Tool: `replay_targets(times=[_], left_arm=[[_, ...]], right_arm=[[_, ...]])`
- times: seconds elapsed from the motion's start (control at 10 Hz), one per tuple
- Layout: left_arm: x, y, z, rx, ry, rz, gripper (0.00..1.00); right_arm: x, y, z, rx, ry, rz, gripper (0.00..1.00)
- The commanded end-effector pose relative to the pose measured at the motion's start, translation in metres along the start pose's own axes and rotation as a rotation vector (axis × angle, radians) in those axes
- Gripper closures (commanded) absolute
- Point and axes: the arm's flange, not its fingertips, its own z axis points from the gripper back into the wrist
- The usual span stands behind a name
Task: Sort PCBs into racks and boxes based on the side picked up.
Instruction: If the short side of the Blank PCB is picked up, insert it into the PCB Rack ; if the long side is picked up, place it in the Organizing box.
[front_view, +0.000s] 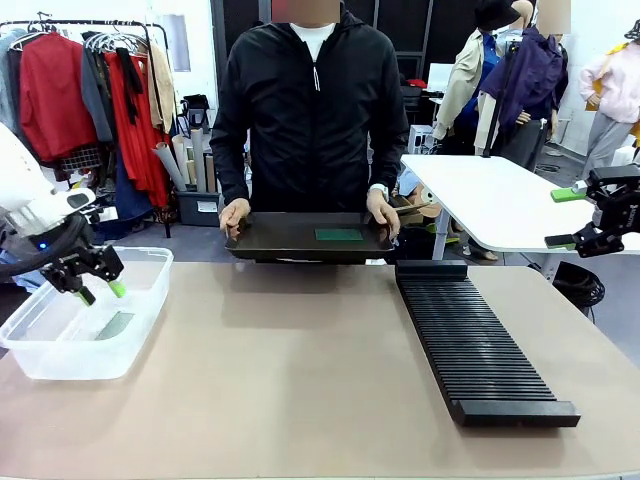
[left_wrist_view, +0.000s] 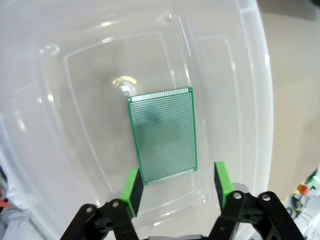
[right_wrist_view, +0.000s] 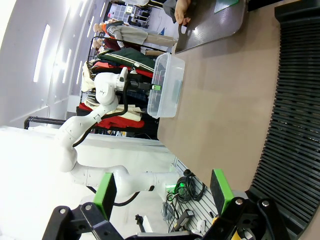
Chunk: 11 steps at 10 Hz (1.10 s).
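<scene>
Here, you found the left gripper (left_wrist_view: 177, 184) poised directly above the clear box (front_view: 60, 362), its jaws parted and nothing between the green pads (left_wrist_view: 132, 186). One PCB (left_wrist_view: 162, 135) lay flat on the floor of the box, dotted face up, clear of both pads and well inside the walls. You could judge that the gripper hung low and centred over the box so that a thin board would land flat and not catch the rim. The dotted face probably explained why this board belonged in the box and not in the rack.

The rack (front_view: 480, 345) stood on the robot's right half of the table, its narrow slots running crosswise and open upward, presumably so that boards could stand on edge. The right gripper (front_view: 565, 218) hung beyond the table's right edge, jaws wide apart and empty; the right wrist view showed the same. That position likely kept the arm out of the shared working area.

At the far edge, the person gripped a shallow black tray (front_view: 280, 240) with a hand (front_view: 235, 213) at each end. A second PCB (front_view: 338, 234) lay flat on the tray, towards its right side. The tray was presumably offered level so that the board would not slide and either arm could reach it. You should have treated that board as the next pick, with its upper face deciding the destination
</scene>
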Motion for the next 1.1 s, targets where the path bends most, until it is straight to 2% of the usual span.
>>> replay_targets(times=[0.0,0.4,0.5,1.0], left_arm=[[-0.006,-0.009,0.022,0.057,-0.02,0.011,0.0],[-0.011,-0.017,0.042,0.094,-0.047,0.0,0.0],[-0.003,-0.013,0.039,0.064,-0.044,-0.018,0.0],[-0.003,-0.013,0.039,0.064,-0.044,-0.018,0.0]], right_arm=[[0.001,0.003,0.0,-0.007,-0.007,0.005,0.0],[0.001,0.003,0.0,-0.007,-0.007,0.005,0.0],[0.001,0.003,0.0,-0.007,-0.007,0.005,0.0],[0.001,0.003,0.0,-0.007,-0.007,0.005,0.0]])
